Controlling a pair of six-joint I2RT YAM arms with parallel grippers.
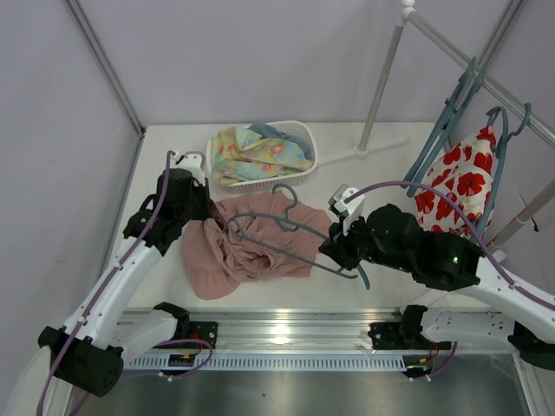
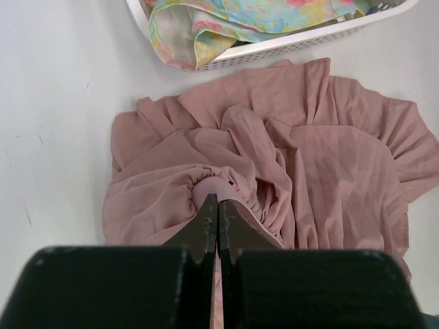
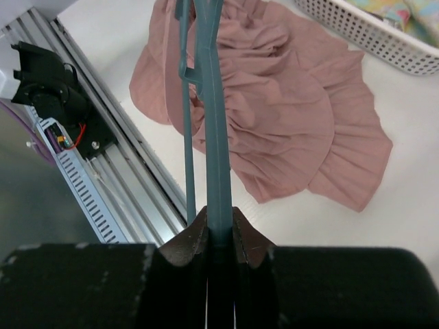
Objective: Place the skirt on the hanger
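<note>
The dusty-pink skirt point(image 1: 247, 251) lies crumpled on the white table in front of the basket; it fills the left wrist view point(image 2: 309, 164) and shows in the right wrist view point(image 3: 288, 116). My left gripper point(image 1: 192, 214) is shut on a gathered fold of the skirt's waistband point(image 2: 218, 205) at its left edge. My right gripper point(image 1: 334, 251) is shut on one end of the teal hanger point(image 1: 290, 227), which lies across and above the skirt, hook toward the basket. The hanger's arm point(image 3: 218, 137) runs straight out from the right jaws.
A white basket point(image 1: 305, 139) with pastel floral cloth stands behind the skirt. A clothes rail point(image 1: 381, 78) at the back right carries spare teal hangers point(image 1: 447, 121) and a white cloth with red flowers point(image 1: 455, 186). A metal rail point(image 1: 286, 334) runs along the near table edge.
</note>
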